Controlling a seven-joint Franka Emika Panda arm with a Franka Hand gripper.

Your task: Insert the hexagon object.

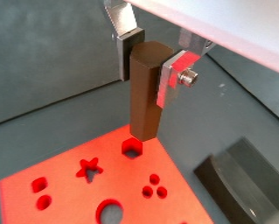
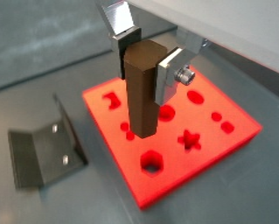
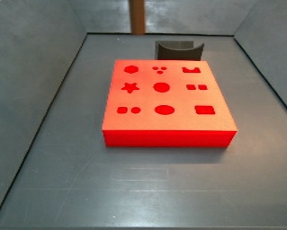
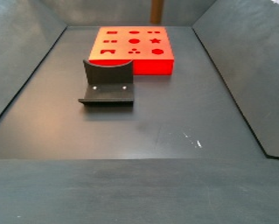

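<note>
While the hexagon object (image 1: 144,92) hangs upright above the red block (image 3: 170,130), I judge the pick-up done and the insertion still to come. The gripper (image 2: 148,61) has its jaws closed on the peg's upper end. Its lower tip sits over the block's edge holes, not yet entered. The fixture (image 4: 108,81) stands beside the block on the bench.

The hand (image 2: 149,54) gripped the upper end of the hexagon object (image 2: 142,96), its silver fingers (image 2: 169,72) pressed against opposite sides of the dark brown bar. The bar hung upright over the red block (image 2: 177,144), its lower end well above the block's top face, near a hexagon-shaped hole (image 2: 152,160) and a star-shaped hole (image 2: 191,138). The fixture (image 2: 45,153) stood beside the block on the grey tabletop (image 2: 37,52).
</note>
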